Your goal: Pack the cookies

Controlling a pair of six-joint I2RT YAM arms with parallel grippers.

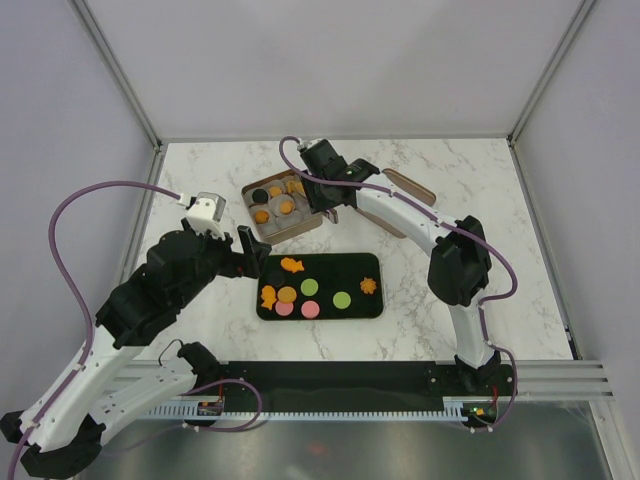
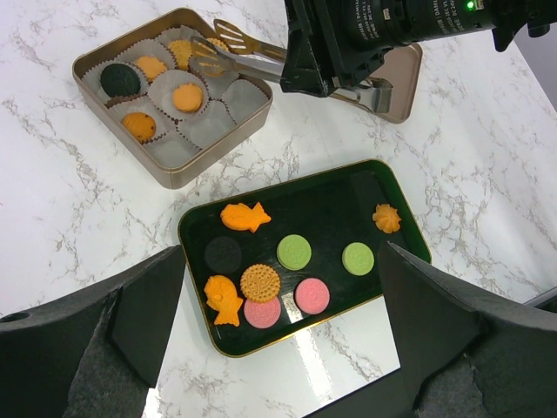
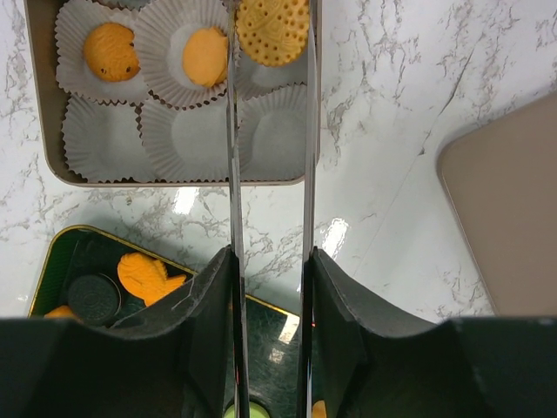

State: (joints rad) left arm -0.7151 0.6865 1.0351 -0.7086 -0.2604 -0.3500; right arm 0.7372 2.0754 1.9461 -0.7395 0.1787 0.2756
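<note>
Several cookies (image 2: pixel 260 282) lie on a black tray (image 2: pixel 339 209): green, pink, black and tan discs plus orange fish and flower shapes. A brown tin (image 3: pixel 187 183) lined with pale paper cups holds a few orange cookies (image 3: pixel 205 56) and a black one (image 2: pixel 120 80). My right gripper (image 3: pixel 271 254) is shut on metal tongs (image 3: pixel 232 174). Between the tongs' tips sits a tan dotted cookie (image 3: pixel 272 30), above a cup at the tin's edge. My left gripper (image 2: pixel 280 252) hangs open above the tray with nothing between its fingers.
The tin's lid (image 2: pixel 400 78) lies on the marble table to the right of the tin, under my right arm. Several paper cups (image 3: pixel 187 131) in the tin's near row are empty. White walls close off the table on three sides.
</note>
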